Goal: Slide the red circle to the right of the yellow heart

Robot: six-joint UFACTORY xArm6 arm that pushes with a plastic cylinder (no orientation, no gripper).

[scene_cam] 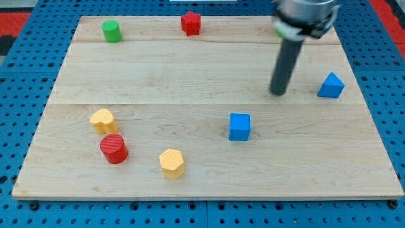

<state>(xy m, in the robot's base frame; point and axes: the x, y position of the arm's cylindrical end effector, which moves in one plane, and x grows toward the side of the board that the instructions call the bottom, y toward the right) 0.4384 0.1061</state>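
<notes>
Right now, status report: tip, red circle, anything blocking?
My tip far right, near blue block. Red circle below yellow heart, almost touching. Nothing in the way.

the arm (304,16) above the rod is blurred and cut off by the view's top edge, near the table's (202,69) far right corner.

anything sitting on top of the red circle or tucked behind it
Nothing is on the red circle; its ridged top is bare. Just behind it, toward the view's top, is the yellow heart. My tip is far off to the right. The board beneath it is bare.
</notes>
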